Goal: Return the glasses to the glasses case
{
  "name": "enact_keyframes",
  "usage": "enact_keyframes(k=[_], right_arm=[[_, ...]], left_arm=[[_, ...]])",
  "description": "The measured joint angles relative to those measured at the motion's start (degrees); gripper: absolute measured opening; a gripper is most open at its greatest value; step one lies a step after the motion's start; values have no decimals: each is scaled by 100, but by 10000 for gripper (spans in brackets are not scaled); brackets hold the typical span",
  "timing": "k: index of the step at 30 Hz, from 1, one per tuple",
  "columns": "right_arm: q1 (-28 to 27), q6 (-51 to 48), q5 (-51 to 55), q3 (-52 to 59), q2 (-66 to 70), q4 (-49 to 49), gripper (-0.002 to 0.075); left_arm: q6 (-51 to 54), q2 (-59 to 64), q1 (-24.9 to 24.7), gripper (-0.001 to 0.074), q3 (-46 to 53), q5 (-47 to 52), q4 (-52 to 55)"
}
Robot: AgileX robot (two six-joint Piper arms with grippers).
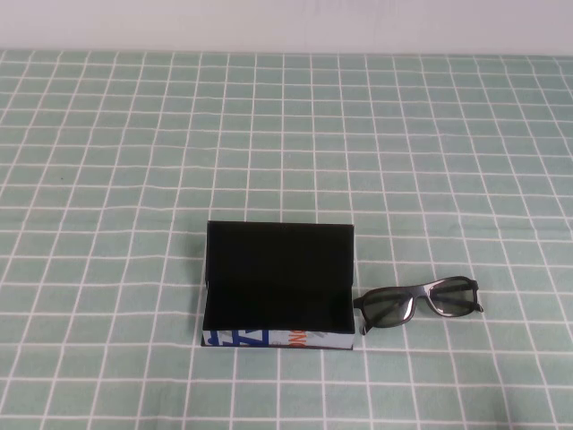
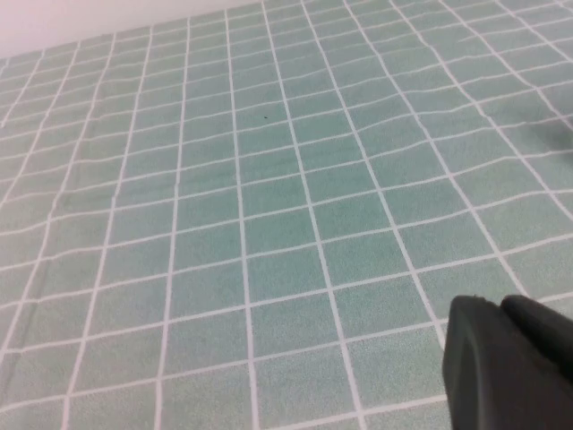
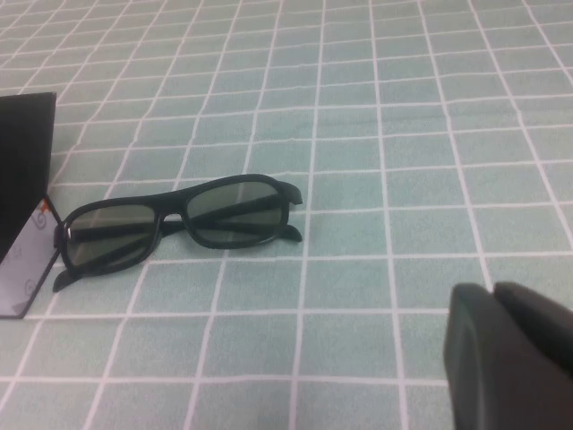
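Note:
The glasses case, a black box with a white printed front strip, lies open in the middle of the table, its lid standing up behind it and nothing inside. The glasses, black-framed with greyish lenses, lie on the cloth just right of the case, their left end almost touching its corner. In the right wrist view the glasses rest beside the case's corner, well ahead of my right gripper, which is shut and holds nothing. My left gripper is shut over bare cloth. Neither arm shows in the high view.
A green cloth with a white grid covers the whole table. A pale wall runs along the far edge.

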Motion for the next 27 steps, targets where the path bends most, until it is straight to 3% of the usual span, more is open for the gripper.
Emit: enact_keyframes(k=[13,27], right_arm=[[0,0,0,0,0,0,-13],[0,0,0,0,0,0,-13]], left_arm=[[62,0,0,-4,9,-140,392],[-22,0,0,-4,9,-1348,560]])
